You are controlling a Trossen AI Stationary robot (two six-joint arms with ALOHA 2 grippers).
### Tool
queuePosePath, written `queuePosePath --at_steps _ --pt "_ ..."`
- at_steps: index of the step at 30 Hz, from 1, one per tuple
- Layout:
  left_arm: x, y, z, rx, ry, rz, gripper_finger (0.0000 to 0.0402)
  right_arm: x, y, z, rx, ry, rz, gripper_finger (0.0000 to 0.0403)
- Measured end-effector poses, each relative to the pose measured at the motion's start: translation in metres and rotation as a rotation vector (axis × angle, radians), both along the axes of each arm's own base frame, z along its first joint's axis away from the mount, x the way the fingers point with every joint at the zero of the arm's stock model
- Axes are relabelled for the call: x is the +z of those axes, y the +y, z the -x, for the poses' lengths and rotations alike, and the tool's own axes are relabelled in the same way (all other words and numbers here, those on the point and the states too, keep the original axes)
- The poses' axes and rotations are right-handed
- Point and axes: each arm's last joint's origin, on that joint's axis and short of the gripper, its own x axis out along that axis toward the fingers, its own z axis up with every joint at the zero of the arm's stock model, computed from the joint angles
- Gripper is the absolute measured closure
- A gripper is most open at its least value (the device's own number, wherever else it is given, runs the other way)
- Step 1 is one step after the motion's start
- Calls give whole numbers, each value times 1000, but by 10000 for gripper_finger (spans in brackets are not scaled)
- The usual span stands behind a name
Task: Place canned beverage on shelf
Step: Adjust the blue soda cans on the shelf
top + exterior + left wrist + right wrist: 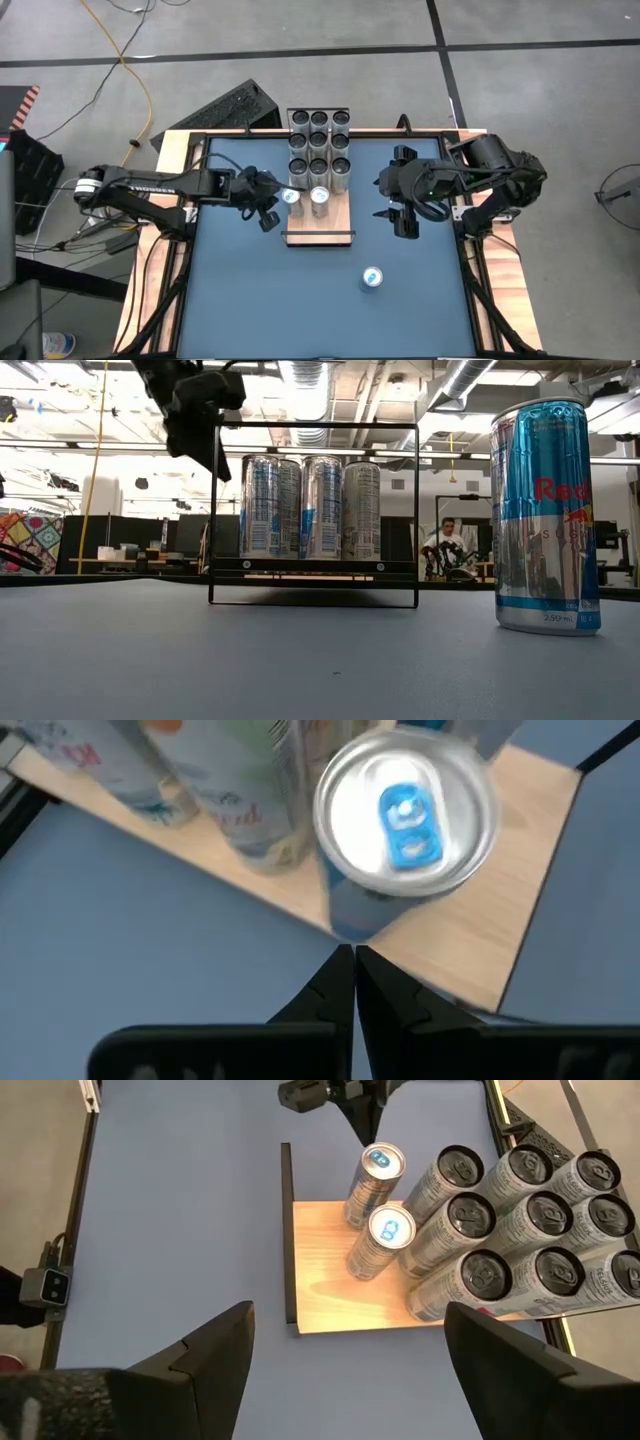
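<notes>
- Light-wood rectangular shelf with thin black end rails sits mid-table on the blue table; back part packed three by three with silver slim cans.
- Two more silver cans with blue pull tabs stand in the next row forward, side by side; third slot in that row, on the right arm's side, looks empty.
- Left hand hangs just beside the shelf's left edge, next to the nearer of those two cans; fingers pressed fully together, gripping nothing. Left wrist view: fingertips meet below the blue-tabbed can top, clear of it.
- Right hand hovers to the right of the shelf, fingers spread wide, empty.
- One silver-and-blue canned beverage stands upright on the table, loose, well in front of the shelf and nearer the right arm; in the low view it stands tall at the right.
- Step, by judgement: placement of a can on the left side looks unfinished, left arm due to push it further in.
- Next move likely: open hand down over the loose can, squeeze mid-body, lift, carry to the free slot beside the two front cans.
- Watch: narrow gap to neighbours; tall slim cans tip easily if bumped.
</notes>
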Motion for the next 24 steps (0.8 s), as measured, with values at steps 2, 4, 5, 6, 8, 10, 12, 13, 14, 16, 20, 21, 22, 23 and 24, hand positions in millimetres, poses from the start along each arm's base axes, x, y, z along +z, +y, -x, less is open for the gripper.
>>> queuePosePath --at_steps 2,4,5,6,8,10,12,13,14,16,20,21,22,23,24 --pt "-1 2 0 2 2 -5 401 0 0 0 0 0 0 92" --pt "0 4 -2 -8 -23 3 401 0 -1 0 -5 0 0 92" --pt "1 4 -2 -12 -33 11 401 0 -2 -1 -7 0 0 92" --pt "1 5 -3 -16 -43 17 401 0 -3 -1 -11 0 0 92" --pt "2 6 -4 -18 -57 23 402 0 -4 -1 -14 0 0 92" --pt "3 8 -4 -19 -69 30 401 0 -5 -1 -19 0 0 92" --pt "4 9 -6 -22 -88 33 401 0 -5 -1 -19 0 0 92" --pt "4 9 -6 -21 -92 33 401 0 -5 -1 -19 0 0 92" --pt "5 9 -6 -21 -99 31 401 0 -6 -1 -22 0 0 92" --pt "5 9 -7 -25 -106 25 401 0 -6 -2 -24 0 0 92" --pt "6 9 -7 -26 -112 24 401 0 -7 -2 -25 0 1 92" --pt "6 9 -8 -25 -115 24 401 0 -6 -2 -25 0 0 92" --pt "7 9 -8 -26 -125 23 401 0 -7 -2 -27 1 1 92" --pt "8 9 -9 -26 -141 21 401 0 -8 -2 -31 0 0 92" --pt "9 10 -11 -27 -162 20 401 0 -8 -2 -31 0 0 92"
